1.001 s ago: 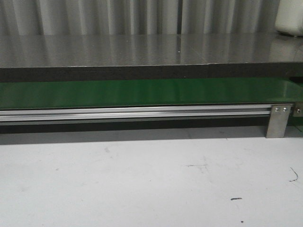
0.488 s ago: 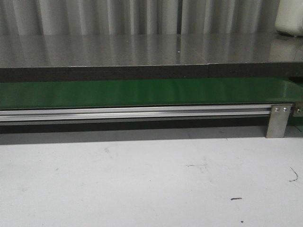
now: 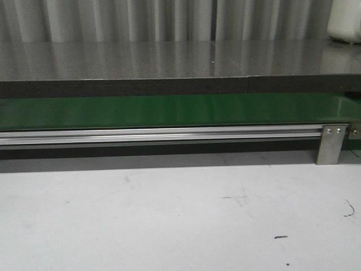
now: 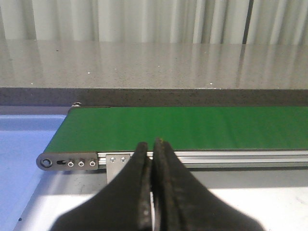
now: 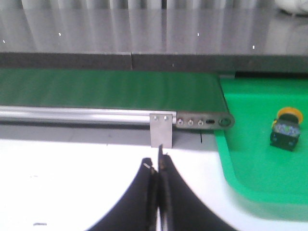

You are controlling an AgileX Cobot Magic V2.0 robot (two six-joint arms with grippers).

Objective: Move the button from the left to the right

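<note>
A green belt runs left to right across the front view, with a grey counter on its far side and an aluminium rail along its near edge. A metal bracket carries the rail near its right end. The white table lies nearest, and a pale container stands at the far right of the counter, only partly in view. Neither arm shows in the front view.

In the right wrist view, the belt ends at a roller plate, and just to its right sits a green tray. The button lies in the tray, towards its right side, with its yellow cap pointing away and its black body nearer. Nothing else can be seen in the tray. The right gripper hangs over the table, near the bracket and well apart from the button; its jaws are pressed together with nothing between them.

In the left wrist view, the left gripper sits over the table before the left end of the belt, jaws likewise closed together and empty. A blue tray lies just left of that end; the part that shows holds nothing.
</note>
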